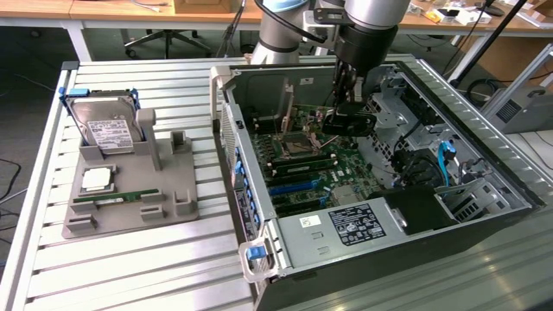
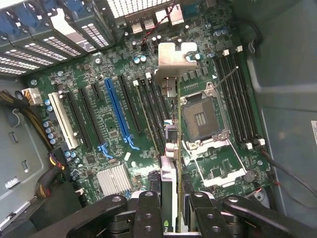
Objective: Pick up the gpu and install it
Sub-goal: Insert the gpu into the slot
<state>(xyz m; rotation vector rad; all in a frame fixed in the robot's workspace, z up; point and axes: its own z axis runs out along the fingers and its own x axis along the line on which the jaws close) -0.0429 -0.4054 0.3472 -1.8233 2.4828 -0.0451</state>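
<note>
Inside an open computer case (image 1: 235, 149) that lies on its side on a ribbed metal counter (image 1: 129, 272), the arm's black end effector (image 1: 350, 120) hangs just above the green motherboard (image 1: 346, 165). In the wrist view the end effector (image 2: 173, 210) is pinching the gpu (image 2: 171, 144) between dark, matte fingers (image 2: 148, 213), one on each flat face. The card shows edge-on as a thin dark strip ending in a bent, silvery metal bracket (image 2: 174, 59). It sits over the board between a row of long black slots and the square, shiny processor socket (image 2: 200, 119). Its lower edge hangs clear of the slots, but the card hides what lies beneath it. A long blue slot (image 2: 116, 114) and a finned silver heatsink (image 2: 114, 178) lie beside the black slots. In the exterior view the fingers cover only part of the card. At the exterior view's left, a matte gray fixture (image 1: 129, 210) props up a silver hard drive (image 1: 108, 126) in a blue frame.
</note>
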